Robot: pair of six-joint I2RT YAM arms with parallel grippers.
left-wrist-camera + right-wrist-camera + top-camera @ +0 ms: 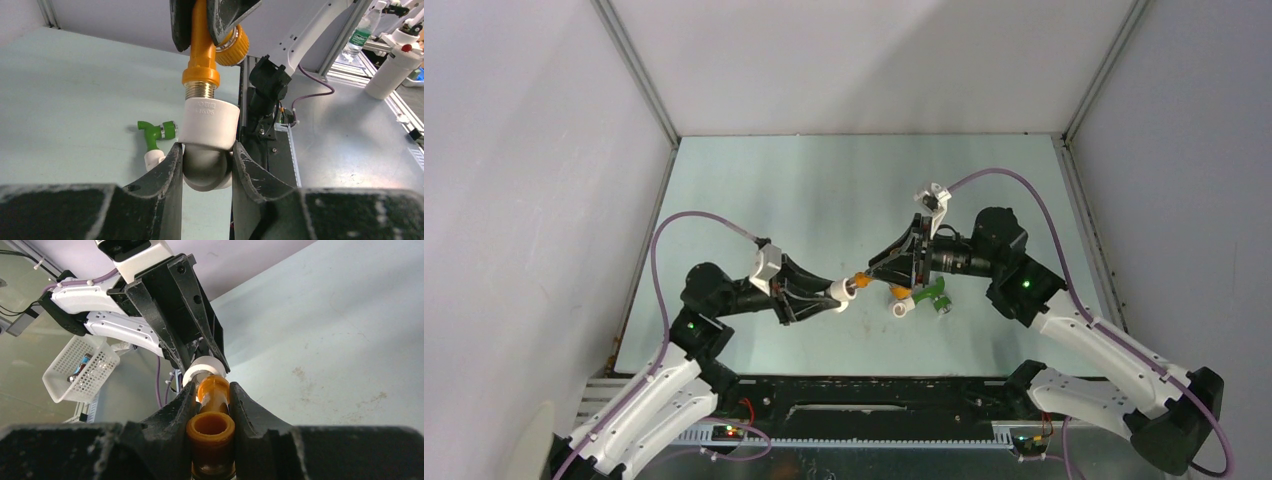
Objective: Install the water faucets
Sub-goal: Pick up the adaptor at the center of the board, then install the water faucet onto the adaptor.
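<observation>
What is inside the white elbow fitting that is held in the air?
The brass thread of the orange faucet goes into the white elbow fitting at its top opening. How deep it reaches is hidden by the fitting's wall.

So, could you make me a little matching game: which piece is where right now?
Things:
1 orange faucet
2 green faucet
3 white elbow fitting

Places:
A lying on the table
B gripped in the left claw
C gripped in the right claw

Pairs: 1-C, 2-A, 3-B.
</observation>
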